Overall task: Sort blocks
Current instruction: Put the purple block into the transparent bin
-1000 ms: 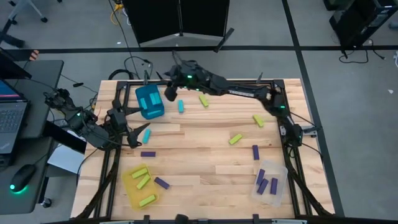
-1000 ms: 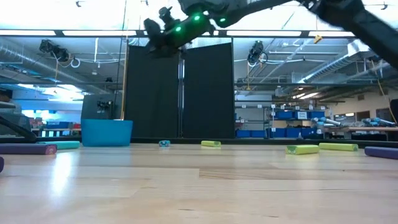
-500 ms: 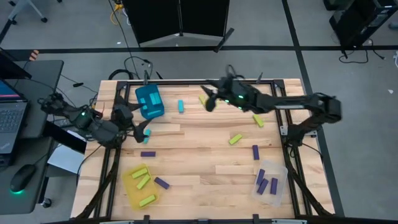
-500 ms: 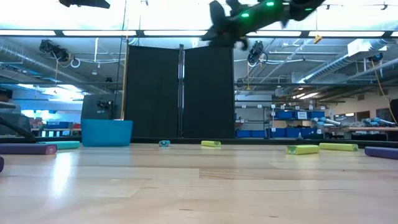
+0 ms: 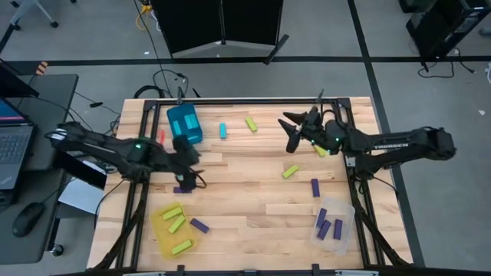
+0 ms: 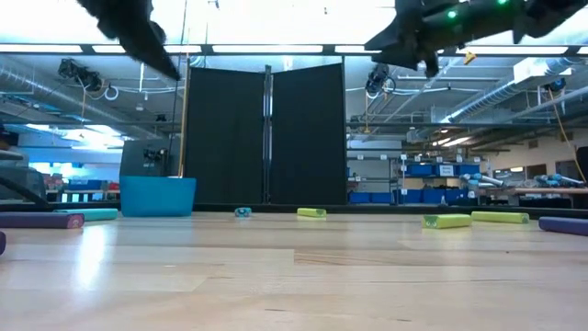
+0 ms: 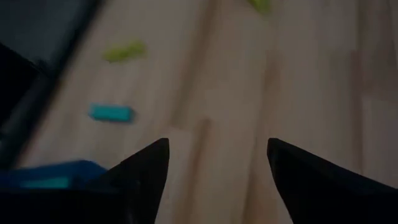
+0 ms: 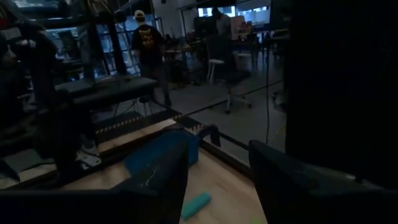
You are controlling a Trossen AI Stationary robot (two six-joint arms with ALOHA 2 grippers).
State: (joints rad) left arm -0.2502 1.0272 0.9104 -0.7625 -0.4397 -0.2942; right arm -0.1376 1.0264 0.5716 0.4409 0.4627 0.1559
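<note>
Mid-table | lime block point(image 5: 290, 172) lies diagonal | purple block point(image 5: 314, 187) lengthwise

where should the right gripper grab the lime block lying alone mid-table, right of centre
Across its short width, at mid-length, coming straight down. The lime block lies flat and diagonal on the bare table with nothing touching it, so the fingers would probably need turning to straddle its long sides. The right gripper hovers nearby, open.
</note>
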